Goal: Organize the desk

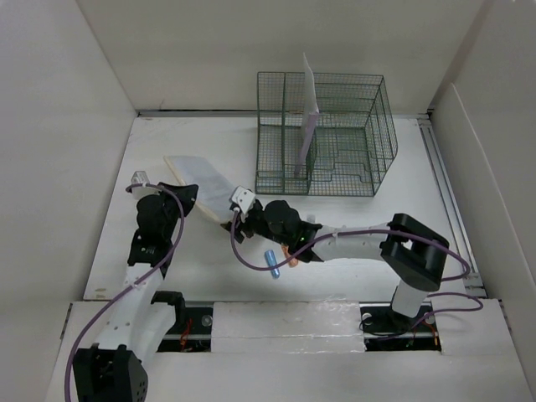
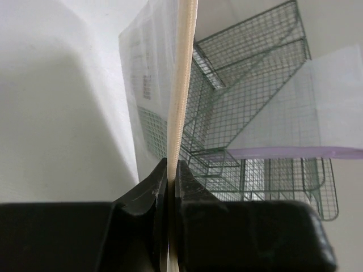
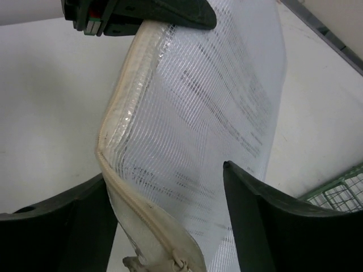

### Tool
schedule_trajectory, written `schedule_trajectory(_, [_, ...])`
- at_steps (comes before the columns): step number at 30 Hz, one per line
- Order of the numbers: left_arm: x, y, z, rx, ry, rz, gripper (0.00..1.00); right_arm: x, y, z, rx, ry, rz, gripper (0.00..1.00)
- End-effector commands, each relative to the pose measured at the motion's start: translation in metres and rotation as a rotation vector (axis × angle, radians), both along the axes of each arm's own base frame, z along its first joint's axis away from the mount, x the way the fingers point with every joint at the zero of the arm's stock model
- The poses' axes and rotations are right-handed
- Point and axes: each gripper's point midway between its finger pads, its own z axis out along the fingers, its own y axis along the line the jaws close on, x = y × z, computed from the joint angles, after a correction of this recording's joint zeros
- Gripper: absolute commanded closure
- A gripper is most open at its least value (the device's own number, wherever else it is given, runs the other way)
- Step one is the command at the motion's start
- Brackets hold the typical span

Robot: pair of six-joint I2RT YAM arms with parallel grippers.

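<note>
I can see one white desk (image 1: 197, 272), one green wire basket (image 1: 335, 138), one see-through sheet with a purple edge (image 1: 308, 117), one zip pouch (image 1: 203, 186), one small blue tube (image 1: 272, 261), and two robot arms: one left arm (image 1: 155, 230), one right arm (image 1: 360, 243)

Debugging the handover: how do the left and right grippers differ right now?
The left gripper is shut on the cream zipper edge of the mesh zip pouch. The right gripper is open, its fingers either side of the pouch, not pinching it. The left gripper sits further along the zipper, while the right gripper is by the zipper pull. Both are at the same pouch.
</note>
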Motion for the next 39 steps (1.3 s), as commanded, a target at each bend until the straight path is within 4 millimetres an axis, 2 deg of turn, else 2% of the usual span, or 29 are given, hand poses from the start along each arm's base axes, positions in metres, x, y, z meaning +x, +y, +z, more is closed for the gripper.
schedule_trajectory(1, [-0.009, -0.020, 0.062, 0.012, -0.195, -0.119, 1.00, -0.006, 0.004, 0.058, 0.103, -0.047, 0.031, 0.25])
schedule_trajectory(2, [-0.011, -0.021, 0.070, 0.025, -0.222, -0.130, 1.00, -0.006, 0.001, 0.064, 0.115, -0.039, 0.043, 0.22])
schedule_trajectory(4, [-0.020, -0.027, 0.097, 0.066, -0.314, -0.179, 1.00, -0.016, -0.002, 0.095, 0.159, -0.041, 0.120, 0.14])
schedule_trajectory(6, [-0.026, -0.030, 0.110, 0.124, -0.365, -0.211, 1.00, -0.014, -0.012, 0.105, 0.154, -0.013, 0.141, 0.10])
schedule_trajectory(7, [-0.032, -0.031, 0.122, 0.142, -0.410, -0.222, 1.00, -0.023, -0.016, 0.128, 0.187, -0.025, 0.200, 0.08])
schedule_trajectory(8, [-0.035, -0.033, 0.127, 0.170, -0.437, -0.239, 1.00, -0.025, -0.019, 0.129, 0.178, 0.000, 0.225, 0.07])
schedule_trajectory(9, [-0.044, -0.040, 0.141, 0.186, -0.491, -0.285, 1.00, -0.030, -0.028, 0.142, 0.190, 0.010, 0.317, 0.05])
schedule_trajectory(10, [-0.047, -0.040, 0.146, 0.187, -0.505, -0.284, 1.00, -0.030, -0.028, 0.142, 0.190, 0.010, 0.318, 0.04])
schedule_trajectory(11, [-0.050, -0.042, 0.153, 0.193, -0.526, -0.300, 1.00, -0.033, -0.033, 0.154, 0.203, 0.023, 0.346, 0.03])
schedule_trajectory(12, [-0.056, -0.048, 0.158, 0.208, -0.550, -0.343, 1.00, -0.024, -0.043, 0.160, 0.213, 0.024, 0.344, 0.03])
schedule_trajectory(14, [-0.066, -0.054, 0.176, 0.227, -0.605, -0.385, 1.00, -0.027, -0.052, 0.175, 0.237, 0.038, 0.410, 0.00])
schedule_trajectory(16, [-0.083, -0.062, 0.199, 0.254, -0.686, -0.439, 1.00, -0.011, -0.064, 0.180, 0.249, 0.063, 0.429, 0.00])
schedule_trajectory(17, [-0.089, -0.065, 0.209, 0.261, -0.719, -0.455, 1.00, -0.001, -0.064, 0.176, 0.258, 0.118, 0.427, 0.00])
schedule_trajectory(18, [-0.099, -0.070, 0.219, 0.275, -0.763, -0.496, 1.00, 0.008, -0.066, 0.187, 0.274, 0.116, 0.427, 0.00])
schedule_trajectory(19, [-0.111, -0.073, 0.234, 0.288, -0.815, -0.516, 1.00, 0.016, -0.073, 0.187, 0.277, 0.139, 0.434, 0.00])
schedule_trajectory(21, [-0.133, -0.083, 0.252, 0.307, -0.907, -0.595, 1.00, 0.021, -0.075, 0.189, 0.302, 0.185, 0.454, 0.00])
schedule_trajectory(22, [-0.145, -0.085, 0.268, 0.309, -0.949, -0.611, 1.00, 0.024, -0.077, 0.191, 0.315, 0.189, 0.451, 0.00])
schedule_trajectory(24, [-0.159, -0.090, 0.279, 0.324, -0.987, -0.656, 1.00, 0.027, -0.082, 0.200, 0.342, 0.171, 0.440, 0.00])
schedule_trajectory(25, [-0.168, -0.090, 0.289, 0.331, -1.018, -0.663, 1.00, 0.025, -0.082, 0.196, 0.343, 0.175, 0.444, 0.00])
schedule_trajectory(29, [-0.194, -0.095, 0.305, 0.315, -1.092, -0.710, 1.00, 0.025, -0.094, 0.203, 0.388, 0.151, 0.475, 0.00])
schedule_trajectory(30, [-0.200, -0.095, 0.309, 0.317, -1.117, -0.717, 1.00, 0.019, -0.095, 0.204, 0.402, 0.150, 0.507, 0.00])
schedule_trajectory(31, [-0.203, -0.095, 0.310, 0.316, -1.127, -0.723, 1.00, 0.010, -0.101, 0.216, 0.423, 0.081, 0.571, 0.00])
schedule_trajectory(32, [-0.205, -0.096, 0.311, 0.314, -1.130, -0.732, 1.00, 0.000, -0.102, 0.212, 0.437, 0.129, 0.614, 0.00])
schedule_trajectory(34, [-0.209, -0.097, 0.310, 0.302, -1.137, -0.744, 1.00, -0.018, -0.115, 0.222, 0.445, 0.038, 0.721, 0.00])
schedule_trajectory(36, [-0.212, -0.098, 0.310, 0.293, -1.141, -0.750, 1.00, -0.031, -0.118, 0.220, 0.451, 0.088, 0.799, 0.00])
schedule_trajectory(37, [-0.212, -0.098, 0.309, 0.290, -1.142, -0.751, 1.00, -0.044, -0.123, 0.226, 0.448, 0.005, 0.862, 0.00])
schedule_trajectory(38, [-0.212, -0.098, 0.309, 0.286, -1.144, -0.754, 1.00, -0.047, -0.122, 0.219, 0.451, 0.100, 0.897, 0.00])
schedule_trajectory(39, [-0.213, -0.098, 0.310, 0.285, -1.145, -0.753, 1.00, -0.052, -0.125, 0.226, 0.456, 0.076, 0.935, 0.00])
